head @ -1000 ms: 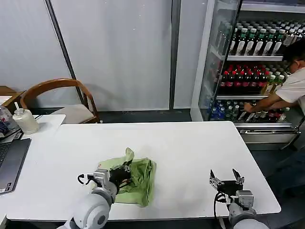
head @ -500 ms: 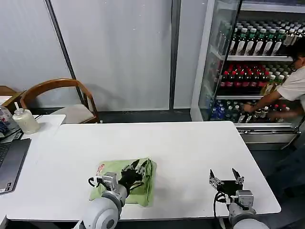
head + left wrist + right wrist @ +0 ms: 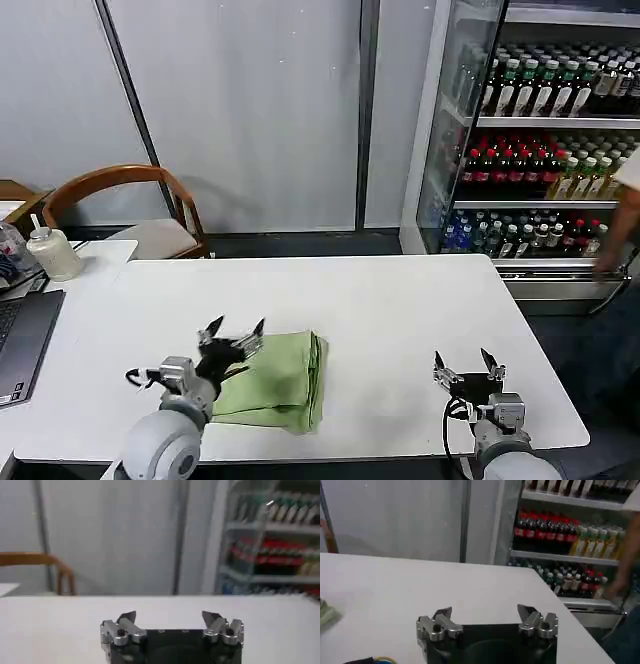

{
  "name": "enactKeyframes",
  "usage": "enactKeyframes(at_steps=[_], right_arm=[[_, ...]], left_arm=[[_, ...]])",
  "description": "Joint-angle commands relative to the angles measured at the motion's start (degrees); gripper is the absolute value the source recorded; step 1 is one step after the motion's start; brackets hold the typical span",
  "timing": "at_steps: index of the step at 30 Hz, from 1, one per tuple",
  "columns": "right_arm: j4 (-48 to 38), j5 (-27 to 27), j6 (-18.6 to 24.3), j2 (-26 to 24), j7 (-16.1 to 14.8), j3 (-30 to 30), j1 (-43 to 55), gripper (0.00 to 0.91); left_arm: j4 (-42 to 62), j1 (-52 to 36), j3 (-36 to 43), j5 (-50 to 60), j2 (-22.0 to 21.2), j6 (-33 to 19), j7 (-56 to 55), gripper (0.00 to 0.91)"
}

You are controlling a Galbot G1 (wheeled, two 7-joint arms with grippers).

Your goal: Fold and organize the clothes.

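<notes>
The light green polo shirt [image 3: 275, 380] lies folded into a compact stack on the white table [image 3: 380, 300], near its front edge and left of centre. My left gripper [image 3: 234, 331] hovers open well above the shirt's left edge, holding nothing; its fingers [image 3: 126, 618] stand wide apart over bare table. My right gripper [image 3: 462, 362] rests open near the front right of the table, well away from the shirt, with nothing between its fingers [image 3: 442, 614]. A corner of the green shirt [image 3: 326, 614] shows in the right wrist view.
A laptop [image 3: 20, 345] and a white bottle [image 3: 52, 252] sit on the side table at the left. A wooden chair [image 3: 140, 210] stands behind. A drinks fridge [image 3: 540, 140] is at the back right, with a person's arm [image 3: 625, 215] at its edge.
My left gripper let go of the shirt, opened and drew back left and up. The shirt's raised flap now lies flat as a folded stack. The right gripper stayed put.
</notes>
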Motion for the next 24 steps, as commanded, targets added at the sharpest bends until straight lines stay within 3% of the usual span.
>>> enactKeyframes(at_steps=[1, 17, 20, 24], right_arm=[[-0.19, -0.01, 0.08, -0.26, 0.06, -0.65, 0.75, 0.907], [0.32, -0.29, 0.19, -0.33, 0.09, -0.11, -0.07, 0.907], [0.24, -0.34, 0.19, -0.25, 0.08, -0.09, -0.16, 0.907], [0.15, -0.44, 0.28, -0.2, 0.07, -0.09, -0.27, 0.907]], left_arm=[[8.02, 5.78, -4.46, 2.71, 0.6, 2.27, -4.47, 0.907], [13.38, 1.89, -0.8, 1.27, -4.01, -0.91, -2.4, 0.907], [14.32, 1.54, -1.19, 0.12, -3.87, -4.28, -2.31, 0.907], [13.39, 2.98, -1.21, -0.13, -3.11, -4.47, -2.11, 0.907]])
